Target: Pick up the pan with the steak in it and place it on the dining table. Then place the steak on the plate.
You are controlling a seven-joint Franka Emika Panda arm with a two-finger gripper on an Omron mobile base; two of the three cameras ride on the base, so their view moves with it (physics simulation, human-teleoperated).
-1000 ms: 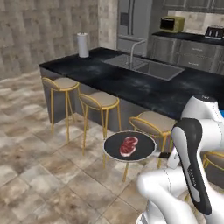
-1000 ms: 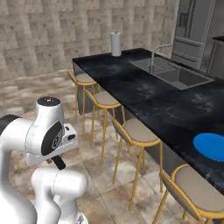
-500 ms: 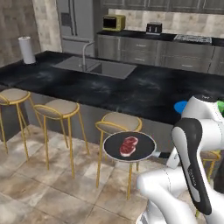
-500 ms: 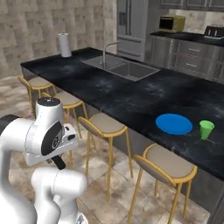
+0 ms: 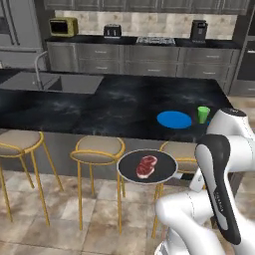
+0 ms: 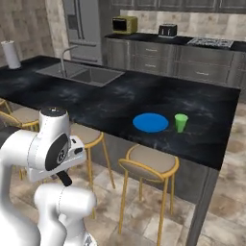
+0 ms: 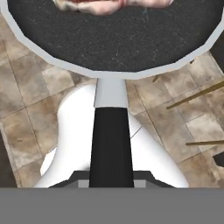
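Note:
The black pan (image 5: 147, 167) with its pale rim hangs level in the air in front of the stools, below the table's edge. The red steak (image 5: 146, 166) lies in its middle. In the hand view the pan (image 7: 109, 43) spans the top, with the steak (image 7: 109, 4) cut off by the upper edge. My gripper (image 7: 111, 180) is shut on the pan's straight black handle (image 7: 111, 144). The dining table (image 5: 99, 107) is the long black marble top behind the pan. The blue plate (image 5: 174, 119) (image 6: 151, 122) lies on it near its right end.
A green cup (image 5: 203, 114) (image 6: 181, 122) stands just right of the plate. Yellow-framed stools (image 5: 97, 149) (image 6: 149, 163) line the table's near side. A sink with a faucet (image 6: 81, 74) is set into the table at the left. Dark cabinets and appliances run along the back wall.
The whole picture has shifted as the base moved along the table; the plate and green cup now sit near the middle. The pan with the steak stays in my grip.

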